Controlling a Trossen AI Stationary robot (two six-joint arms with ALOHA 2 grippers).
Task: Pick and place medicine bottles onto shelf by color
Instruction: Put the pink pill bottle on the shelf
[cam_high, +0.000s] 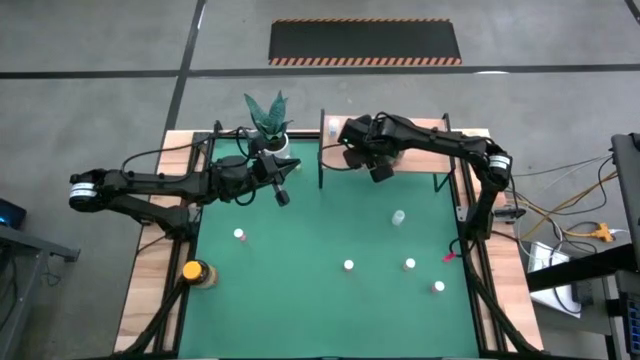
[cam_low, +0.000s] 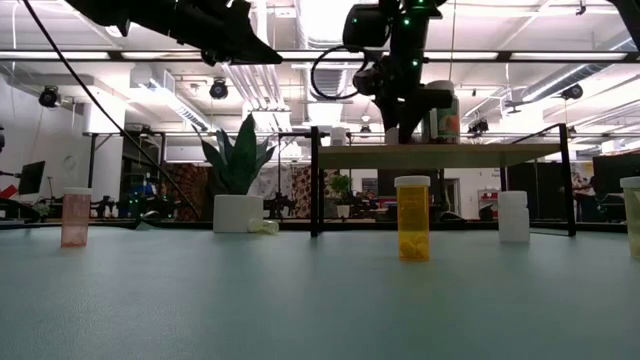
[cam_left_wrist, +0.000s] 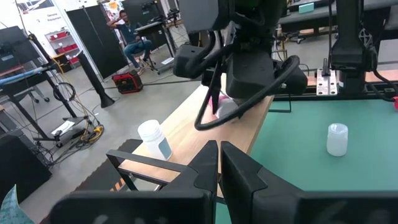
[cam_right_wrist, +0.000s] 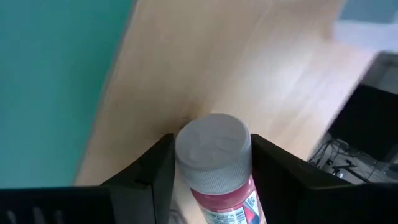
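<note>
My right gripper (cam_right_wrist: 211, 149) is over the light wooden shelf (cam_high: 425, 160) at the table's far side, shut on a pink bottle (cam_right_wrist: 227, 196) with a white cap. A white bottle (cam_left_wrist: 154, 140) stands on the shelf's left end. Several more bottles stand upright on the green mat, among them a pink one (cam_low: 76, 217), an orange one (cam_low: 412, 218) and a white one (cam_low: 513, 215). An amber bottle with a yellow cap (cam_high: 195, 271) stands near the mat's left edge. My left gripper (cam_high: 282, 190) hovers shut and holding nothing above the mat, beside the plant. My right gripper has the pink bottle between its two fingers, one on each side of the white cap (cam_right_wrist: 183, 155). The fingers come slanting down from above. The bottle stands upright with its lower part just at the shelf board; its bottom is hidden by the gripper.
A white pot with a green plant (cam_high: 268, 120) stands at the mat's far left, close to the shelf's left legs (cam_low: 315, 180). A white bottle (cam_high: 399, 217) stands on the mat in front of the shelf. The mat's near middle lies bare.
</note>
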